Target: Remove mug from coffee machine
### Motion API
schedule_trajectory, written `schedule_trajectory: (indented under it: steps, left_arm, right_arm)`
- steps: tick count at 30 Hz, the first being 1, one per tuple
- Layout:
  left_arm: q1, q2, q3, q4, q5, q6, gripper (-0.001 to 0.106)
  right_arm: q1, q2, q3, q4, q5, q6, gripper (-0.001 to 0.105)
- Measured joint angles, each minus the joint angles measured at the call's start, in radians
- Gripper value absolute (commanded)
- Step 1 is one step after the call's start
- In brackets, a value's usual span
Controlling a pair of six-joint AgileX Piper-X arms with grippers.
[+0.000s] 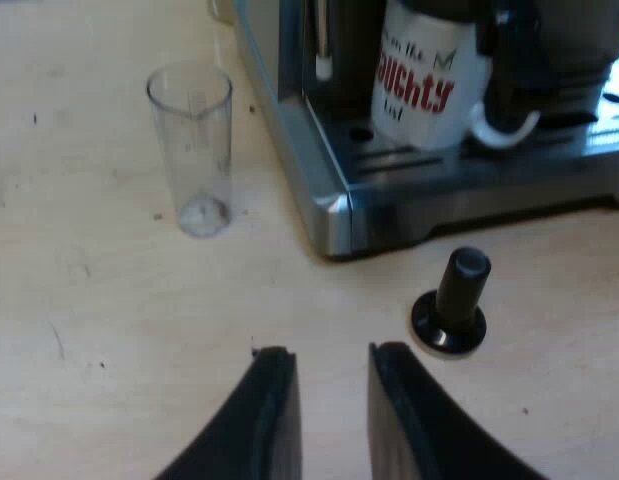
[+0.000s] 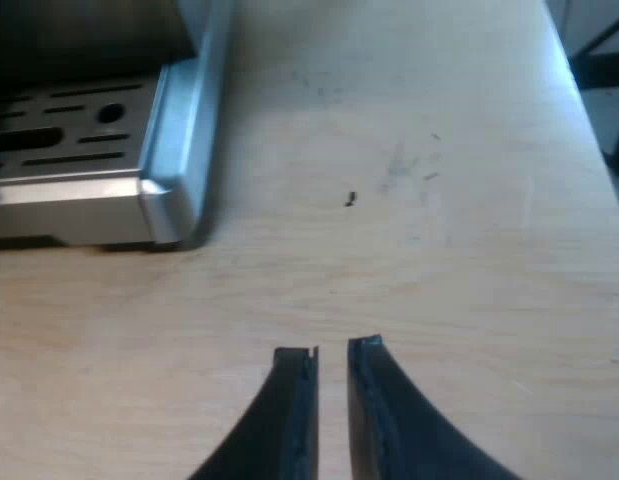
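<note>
Left wrist view, my left gripper spread near black-knobbed tamper, mug on espresso machine, my right gripper barely parted.

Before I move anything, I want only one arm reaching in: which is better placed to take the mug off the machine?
Left, probably. The left end effector, open, faces the mug on the drip tray; the right end effector points at the tray's corner and the table.

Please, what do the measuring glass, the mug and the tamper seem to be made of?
The measuring glass: clear, glass or plastic, cannot tell; the table shows through it. The mug: probably glazed ceramic, white, glossy, printed lettering. The tamper: black knob, plastic perhaps; shiny rim at its base looks like metal.
</note>
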Motion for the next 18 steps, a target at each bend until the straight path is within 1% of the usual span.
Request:
schedule_trajectory:
  steps: [2,5,10,12,13,14,16,17,18]
  left_arm:
    - [0.000,0.000,-0.030,0.000,0.002,-0.002,0.034]
    - [0.000,0.000,-0.067,-0.003,0.002,-0.002,0.046]
    - [0.000,0.031,-0.110,-0.003,0.002,-0.002,0.051]
    - [0.000,0.043,-0.121,-0.003,0.006,-0.002,0.056]
    - [0.000,0.052,-0.130,-0.003,0.018,-0.002,0.060]
    - [0.000,0.059,-0.136,-0.003,0.028,-0.002,0.064]
    - [0.000,0.066,-0.140,-0.003,0.030,-0.002,0.067]
    - [0.000,0.068,-0.142,-0.003,0.030,-0.002,0.069]
    - [0.000,0.076,-0.148,-0.003,0.035,-0.002,0.070]
  right_arm:
    - [0.000,0.012,-0.013,0.000,-0.005,-0.010,0.039]
    - [0.000,0.020,-0.017,0.000,-0.005,-0.012,0.057]
    - [0.000,0.029,-0.027,0.002,-0.026,-0.015,0.058]
    - [0.000,0.032,-0.033,0.002,-0.026,-0.015,0.058]
    - [0.000,0.036,-0.041,0.002,-0.026,-0.023,0.058]
    - [0.000,0.039,-0.046,0.002,-0.028,-0.038,0.059]
    - [0.000,0.042,-0.050,0.002,-0.030,-0.043,0.062]
    - [0.000,0.048,-0.056,0.002,-0.030,-0.048,0.066]
    - [0.000,0.056,-0.063,0.002,-0.036,-0.059,0.070]
